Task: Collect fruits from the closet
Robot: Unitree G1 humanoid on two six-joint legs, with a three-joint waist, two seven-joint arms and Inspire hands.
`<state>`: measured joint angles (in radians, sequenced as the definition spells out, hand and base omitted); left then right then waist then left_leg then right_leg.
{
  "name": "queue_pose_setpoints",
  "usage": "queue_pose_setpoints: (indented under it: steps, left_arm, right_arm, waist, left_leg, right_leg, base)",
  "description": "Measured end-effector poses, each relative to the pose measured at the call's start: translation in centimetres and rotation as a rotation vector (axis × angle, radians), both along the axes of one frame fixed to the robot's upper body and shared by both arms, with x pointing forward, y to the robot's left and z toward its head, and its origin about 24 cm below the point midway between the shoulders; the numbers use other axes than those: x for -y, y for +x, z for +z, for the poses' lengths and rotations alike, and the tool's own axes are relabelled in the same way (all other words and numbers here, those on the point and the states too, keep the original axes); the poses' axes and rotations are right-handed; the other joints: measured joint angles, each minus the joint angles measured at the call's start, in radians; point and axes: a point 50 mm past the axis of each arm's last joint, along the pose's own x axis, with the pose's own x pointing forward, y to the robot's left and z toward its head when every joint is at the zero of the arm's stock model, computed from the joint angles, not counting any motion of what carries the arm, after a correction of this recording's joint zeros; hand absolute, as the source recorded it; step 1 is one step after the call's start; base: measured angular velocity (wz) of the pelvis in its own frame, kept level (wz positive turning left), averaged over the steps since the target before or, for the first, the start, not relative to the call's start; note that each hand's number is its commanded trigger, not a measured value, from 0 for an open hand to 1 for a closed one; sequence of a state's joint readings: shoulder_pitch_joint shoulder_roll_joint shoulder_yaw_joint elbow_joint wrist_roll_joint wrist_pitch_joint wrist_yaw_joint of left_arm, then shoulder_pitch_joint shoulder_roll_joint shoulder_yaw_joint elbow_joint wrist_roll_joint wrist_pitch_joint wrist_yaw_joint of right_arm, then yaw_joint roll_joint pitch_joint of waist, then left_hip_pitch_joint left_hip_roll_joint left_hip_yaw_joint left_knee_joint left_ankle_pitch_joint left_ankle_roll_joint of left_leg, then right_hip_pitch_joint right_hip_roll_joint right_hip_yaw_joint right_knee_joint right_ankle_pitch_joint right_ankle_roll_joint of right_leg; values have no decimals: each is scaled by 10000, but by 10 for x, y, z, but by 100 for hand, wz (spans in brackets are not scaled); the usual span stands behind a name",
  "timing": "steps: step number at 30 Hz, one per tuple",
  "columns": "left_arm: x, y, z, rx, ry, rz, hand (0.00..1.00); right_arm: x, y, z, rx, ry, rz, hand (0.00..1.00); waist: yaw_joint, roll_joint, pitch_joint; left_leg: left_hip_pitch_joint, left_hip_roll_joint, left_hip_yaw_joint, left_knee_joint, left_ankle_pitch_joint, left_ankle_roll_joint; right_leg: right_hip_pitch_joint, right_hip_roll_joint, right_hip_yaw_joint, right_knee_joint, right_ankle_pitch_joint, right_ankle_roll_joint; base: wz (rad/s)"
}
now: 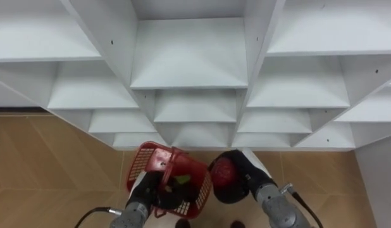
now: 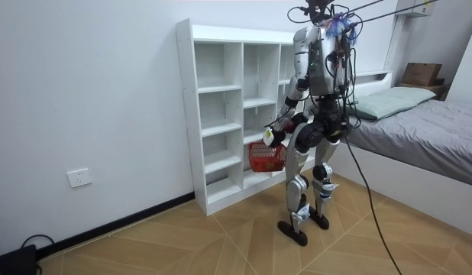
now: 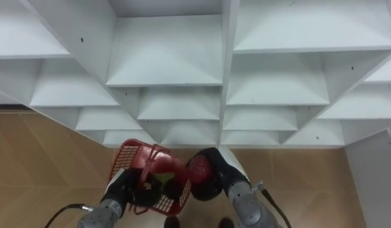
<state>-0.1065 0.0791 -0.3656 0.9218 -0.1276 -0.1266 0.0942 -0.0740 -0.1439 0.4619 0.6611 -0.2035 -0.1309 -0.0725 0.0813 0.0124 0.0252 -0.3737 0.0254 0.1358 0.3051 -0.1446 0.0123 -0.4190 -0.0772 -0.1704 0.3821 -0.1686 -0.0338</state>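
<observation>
Pale wall (image 2: 83,92) and a wooden floor (image 2: 182,244) make up the room, and in the middle of the room view the robot stands upright on both feet, close against a white closet (image 1: 189,57). Its open compartments take up the whole upper part of the eye views, with the floor showing in the lower left. A bed (image 2: 442,145) with a grey cover runs along the room view's right side, just behind the robot. A pillow (image 2: 389,99) lies at its head, and a brown box (image 2: 421,74) sits on the ledge above.

Lower centre in the eye views, a red basket (image 1: 142,161) of open mesh hangs in front of the closet's bottom shelves. The left hand (image 1: 147,190) comes up from the lower left, fingers curled on the basket's near side and carrying it. Inside the basket lies something dark with a green part (image 1: 181,181); what it is cannot be told.

Just right of the basket's rim, the right hand (image 1: 245,170) is closed around a round red fruit (image 1: 222,176), held beside the basket and above the floor.

Low on the wall at the room view's left sits a small white wall socket (image 2: 79,178).
</observation>
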Motion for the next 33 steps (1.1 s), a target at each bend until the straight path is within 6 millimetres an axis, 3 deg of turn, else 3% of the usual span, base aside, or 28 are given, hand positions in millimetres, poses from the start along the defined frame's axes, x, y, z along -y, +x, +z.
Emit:
queue_pose_setpoints:
  steps: [10,17,33]
  left_arm:
    - [10,-1,0,-90,-559,-380,100]
    - [19,0,1,-97,-878,-1046,100]
    - [30,-2,2,-126,-1106,-1591,100]
  right_arm:
    - [-11,-3,-4,-222,86,296,100]
    - [-6,-5,-14,-703,-341,326,100]
    - [-6,-3,-13,-683,-342,296,100]
  waist:
    - [8,66,38]
    - [52,64,38]
    - [29,32,58]
  left_leg:
    - [-28,-3,14,12,-3,-11]
    - [-40,-14,6,26,-2,-9]
    - [-257,-14,-90,272,-3,-7]
  right_leg:
    - [29,72,5,-20,15,-25]
    - [25,68,22,-24,16,-19]
    - [-76,56,-53,9,21,-23]
  base:
    - [-1]
    - [0]
    - [2]
